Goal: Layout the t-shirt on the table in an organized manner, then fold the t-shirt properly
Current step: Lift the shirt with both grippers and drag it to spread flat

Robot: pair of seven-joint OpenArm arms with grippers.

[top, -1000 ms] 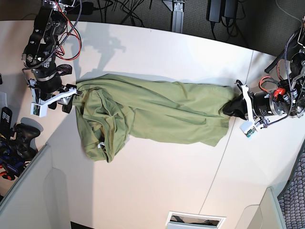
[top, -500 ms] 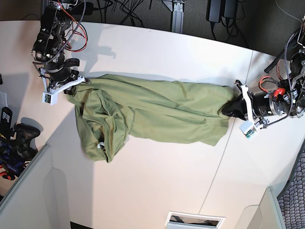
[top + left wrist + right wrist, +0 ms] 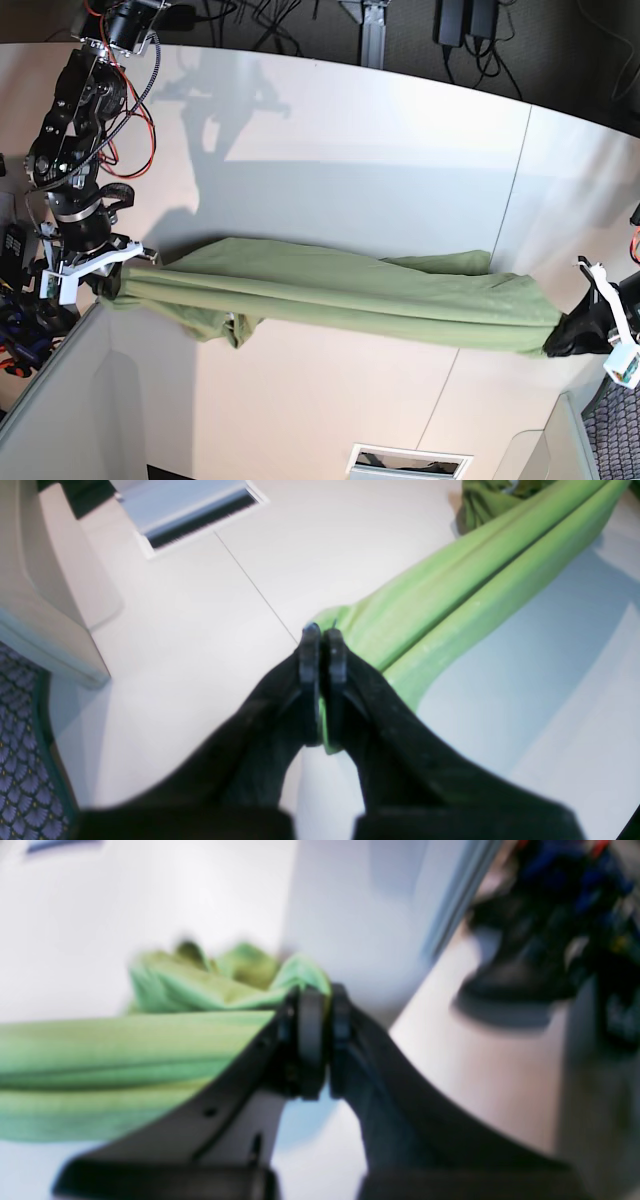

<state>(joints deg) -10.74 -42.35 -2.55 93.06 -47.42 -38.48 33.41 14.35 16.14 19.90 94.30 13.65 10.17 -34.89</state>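
The olive-green t-shirt (image 3: pixel 340 295) hangs stretched in a long, narrow band between my two grippers, over the white table (image 3: pixel 350 130). In the base view my right gripper (image 3: pixel 112 283) is shut on the shirt's left end. My left gripper (image 3: pixel 562 340) is shut on its right end, near the table's front right edge. A small bunch of cloth (image 3: pixel 230 325) droops near the left end. The left wrist view shows the left gripper (image 3: pixel 322 630) pinching green fabric (image 3: pixel 450 595) between closed jaws. In the blurred right wrist view the right gripper (image 3: pixel 320 990) clamps a fold of the t-shirt (image 3: pixel 150 1040).
A thin dark seam (image 3: pixel 505 220) crosses the table on the right. A white slotted frame (image 3: pixel 410 462) sits at the front edge. Grey panels (image 3: pixel 60 400) stand at the lower left, beside dark gear and cables (image 3: pixel 25 320). Patterned carpet (image 3: pixel 615 440) lies beyond the right corner.
My right gripper has shut on the shirt's left edge. Both arms have moved toward the table's front and further apart, pulling the loosely spread shirt into a taut narrow band.
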